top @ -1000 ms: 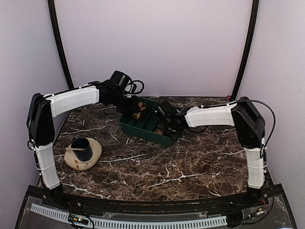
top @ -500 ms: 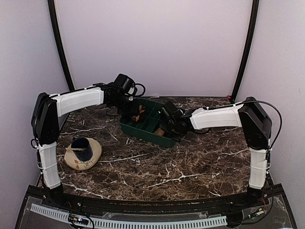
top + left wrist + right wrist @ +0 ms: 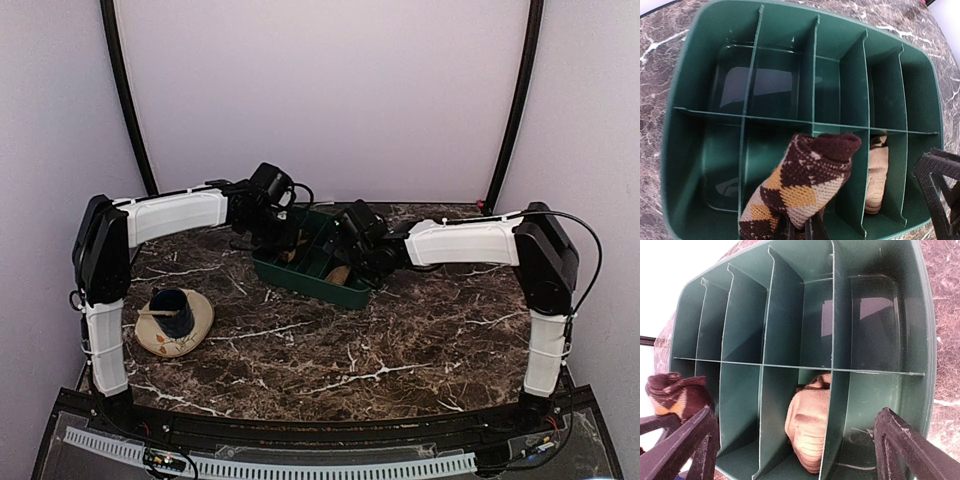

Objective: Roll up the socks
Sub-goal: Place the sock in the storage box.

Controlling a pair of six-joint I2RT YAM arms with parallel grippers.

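The left gripper point(image 3: 798, 233) is clamping the rolled diamond-check sock point(image 3: 807, 182), dangling it over the green tray point(image 3: 687, 165), while the right gripper point(image 3: 797, 442) is hanging wide open and empty above the tan sock point(image 3: 807, 430) lying inside it. I'd be lowering the check one straight between the dividers point(image 3: 815, 75) before letting go, so it isn't unrolling.

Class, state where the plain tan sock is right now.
The tan sock lies in a compartment of the green tray, just right of the checked sock in the left wrist view.
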